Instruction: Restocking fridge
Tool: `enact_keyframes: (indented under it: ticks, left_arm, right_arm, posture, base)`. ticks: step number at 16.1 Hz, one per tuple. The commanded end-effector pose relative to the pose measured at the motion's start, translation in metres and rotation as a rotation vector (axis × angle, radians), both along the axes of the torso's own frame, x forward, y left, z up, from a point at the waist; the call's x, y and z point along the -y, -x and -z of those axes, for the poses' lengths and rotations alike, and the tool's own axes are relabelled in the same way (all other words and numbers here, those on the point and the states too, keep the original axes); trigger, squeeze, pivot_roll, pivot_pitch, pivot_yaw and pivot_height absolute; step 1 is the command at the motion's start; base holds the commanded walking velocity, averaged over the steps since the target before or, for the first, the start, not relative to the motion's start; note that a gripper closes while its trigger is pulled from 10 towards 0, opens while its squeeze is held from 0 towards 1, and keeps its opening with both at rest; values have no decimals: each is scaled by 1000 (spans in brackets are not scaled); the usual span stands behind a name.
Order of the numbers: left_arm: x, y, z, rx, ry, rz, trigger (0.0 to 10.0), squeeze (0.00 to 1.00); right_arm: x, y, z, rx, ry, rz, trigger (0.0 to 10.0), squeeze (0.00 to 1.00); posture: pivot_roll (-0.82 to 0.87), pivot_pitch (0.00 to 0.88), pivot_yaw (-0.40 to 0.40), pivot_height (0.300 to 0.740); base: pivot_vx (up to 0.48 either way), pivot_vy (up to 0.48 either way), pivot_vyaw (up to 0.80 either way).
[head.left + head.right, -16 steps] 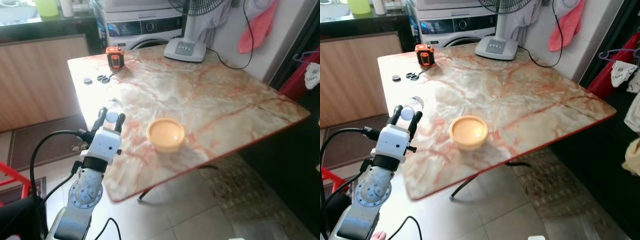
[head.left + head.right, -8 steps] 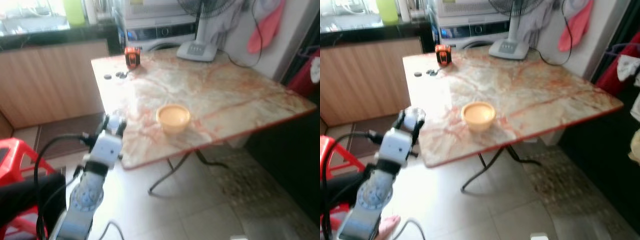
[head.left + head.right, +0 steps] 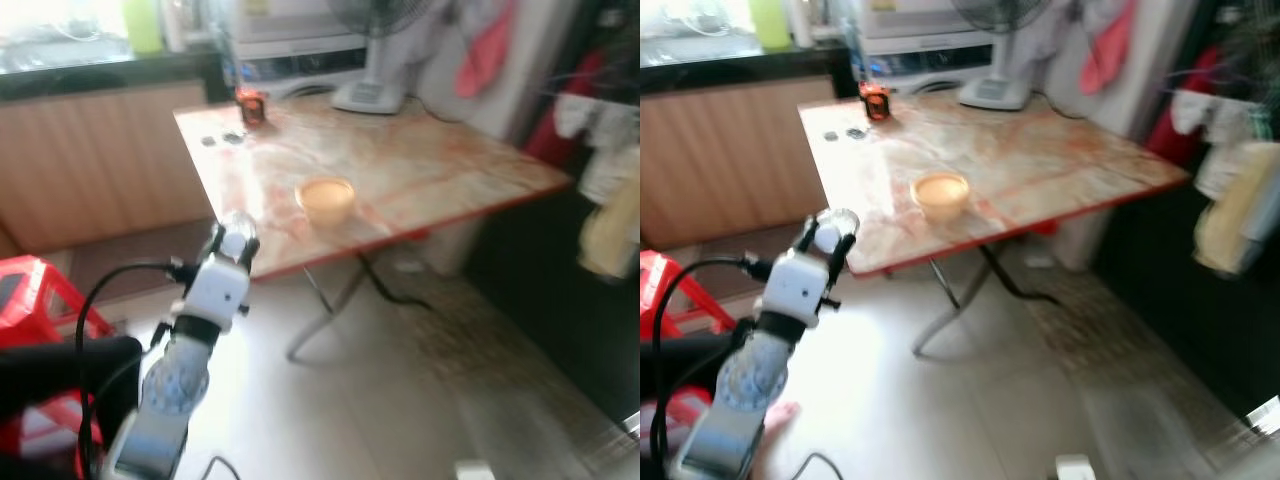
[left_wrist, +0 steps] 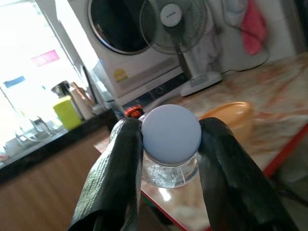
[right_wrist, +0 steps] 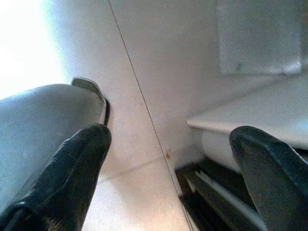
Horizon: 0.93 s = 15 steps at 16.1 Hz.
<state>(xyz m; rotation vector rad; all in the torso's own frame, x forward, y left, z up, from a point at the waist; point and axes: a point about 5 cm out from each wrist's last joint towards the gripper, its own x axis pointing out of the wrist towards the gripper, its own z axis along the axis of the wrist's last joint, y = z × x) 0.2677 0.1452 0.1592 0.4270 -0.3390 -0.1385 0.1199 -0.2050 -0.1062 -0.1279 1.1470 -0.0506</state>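
A clear plastic bottle with a pale lilac cap [image 4: 171, 134] sits between the two black fingers of my left gripper [image 4: 168, 144], which is shut on it. In the eye views the left gripper [image 3: 236, 243] holds the bottle [image 3: 838, 224] up in front of the near edge of the marble table [image 3: 420, 160], away from the tabletop. An orange bowl [image 3: 326, 196] stands on the table near that edge. My right gripper [image 5: 168, 159] hangs low over the tiled floor, open, with nothing between its fingers.
A fan base [image 3: 365, 95] and an orange tape measure [image 3: 250, 106] stand at the table's far side. A washing machine [image 3: 925, 60] is behind. A red stool [image 3: 35, 300] is at my left. Clothes [image 3: 1230, 190] hang at the right by a dark area.
The camera has backed away from the table, so the whole scene has shifted. The left gripper keeps the bottle, which now is off the table.
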Motion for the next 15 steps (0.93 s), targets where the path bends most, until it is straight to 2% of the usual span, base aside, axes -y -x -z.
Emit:
enact_keyframes:
  ticks: [1, 2, 4, 5, 6, 7, 10, 13, 15]
  left_arm:
    - [-7, -4, 9, -60, 25, -31, 10000, 0]
    - [-14, -4, 21, -115, 45, -60, 10000, 0]
    - [-27, -2, 45, -194, 26, -102, 10000, 0]
    - [-43, -1, 67, -287, 74, -176, 10000, 0]
    - [-51, 0, 79, -336, 90, -216, 10000, 0]
    - [-69, 5, 104, -434, 115, -292, 10000, 0]
    - [-93, 19, 154, -660, 172, -421, 10000, 0]
    - [-97, 37, 189, -855, 163, -473, 10000, 0]
    - [-101, 49, 202, -948, 196, -531, 10000, 0]
  right_arm:
    - [-7, 8, 4, -34, -25, 2, 10000, 0]
    - [-8, 8, 4, -33, -25, 4, 10000, 0]
    - [-8, 7, 4, -33, -25, 8, 10000, 0]
    - [-8, 7, 4, -33, -25, 11, 10000, 0]
    - [-8, 7, 4, -33, -26, 13, 10000, 0]
    - [-9, 7, 4, -31, -26, 18, 10000, 0]
    - [-9, 6, 3, -27, -28, 23, 10000, 0]
    - [-8, 8, 4, -22, -25, 49, 10000, 0]
    - [-8, 9, 4, -19, -26, 72, 10000, 0]
  posture:
    - [38, 0, -32, 722]
    - [37, 0, -31, 722]
    - [33, 0, -29, 722]
    - [29, 0, -28, 722]
    - [27, 0, -28, 722]
    - [22, 0, -29, 722]
    - [20, 0, -44, 722]
    - [-25, 0, -29, 722]
    - [-34, 0, -23, 722]
  base:
    - [0, 0, 0]
    - [0, 0, 0]
    - [0, 0, 0]
    - [0, 0, 0]
    - [0, 0, 0]
    - [0, 0, 0]
    - [0, 0, 0]
    - [0, 0, 0]
    - [0, 0, 0]
